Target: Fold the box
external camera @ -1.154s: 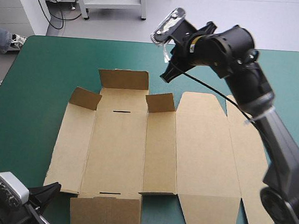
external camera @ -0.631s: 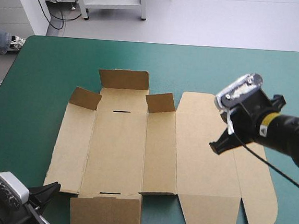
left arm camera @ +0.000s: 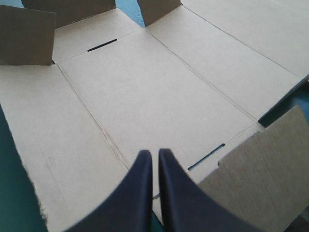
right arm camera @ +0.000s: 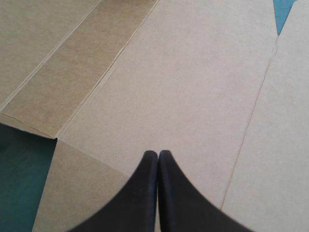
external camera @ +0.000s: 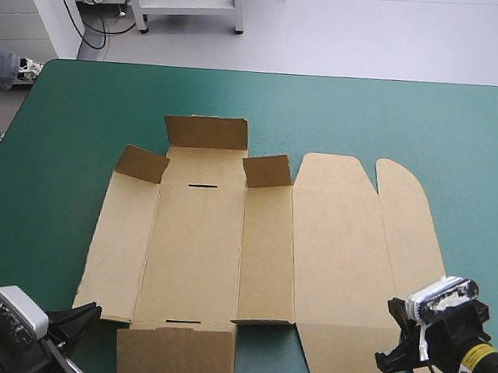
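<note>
high view: the box (external camera: pixel 196 243) lies flat on the table (external camera: pixel 394 121), its long spread running left to right, with bare teal-green cover on every side. the left gripper (external camera: pixel 83 316) sits by the sheet's near left corner and the right gripper (external camera: pixel 388 358) over its near right edge, so each arm is nearest its own end.

left wrist view: the 2 black fingers are all but together and empty, with board ahead.

right wrist view: the fingers are pressed together and empty, above flat board.
</note>
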Controlling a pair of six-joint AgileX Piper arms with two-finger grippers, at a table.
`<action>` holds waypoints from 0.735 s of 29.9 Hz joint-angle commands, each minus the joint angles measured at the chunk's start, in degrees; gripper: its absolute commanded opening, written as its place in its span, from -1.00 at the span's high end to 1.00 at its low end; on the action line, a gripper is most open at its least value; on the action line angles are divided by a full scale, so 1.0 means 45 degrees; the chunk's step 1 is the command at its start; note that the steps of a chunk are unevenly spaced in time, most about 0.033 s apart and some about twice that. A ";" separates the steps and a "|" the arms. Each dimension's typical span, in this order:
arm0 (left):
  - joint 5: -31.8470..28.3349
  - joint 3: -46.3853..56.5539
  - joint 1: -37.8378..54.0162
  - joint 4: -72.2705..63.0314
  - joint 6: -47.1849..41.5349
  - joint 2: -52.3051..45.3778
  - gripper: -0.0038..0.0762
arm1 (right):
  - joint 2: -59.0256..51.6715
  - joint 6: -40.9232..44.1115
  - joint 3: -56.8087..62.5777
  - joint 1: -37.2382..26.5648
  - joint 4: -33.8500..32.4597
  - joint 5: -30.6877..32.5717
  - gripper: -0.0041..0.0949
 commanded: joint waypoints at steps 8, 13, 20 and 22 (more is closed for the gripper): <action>-0.0822 -0.0286 -0.0045 -0.0238 0.0030 0.0209 -0.20 | -0.2376 0.0081 0.1291 -0.0020 0.0384 -0.2093 0.96; -0.0657 -0.0286 -0.0045 -0.0376 -0.0287 0.0209 -0.17 | -0.2494 0.0081 0.1566 -0.0020 0.0719 -0.2772 0.96; -0.2096 -0.0286 -0.0045 -0.0326 -0.0629 0.0332 -0.11 | -0.2494 0.0081 0.1566 -0.0020 0.0724 -0.2772 0.96; -0.2791 -0.0311 -0.0045 -0.0326 -0.0629 0.0614 -0.11 | -0.2494 0.0081 0.1566 -0.0020 0.0724 -0.2772 0.96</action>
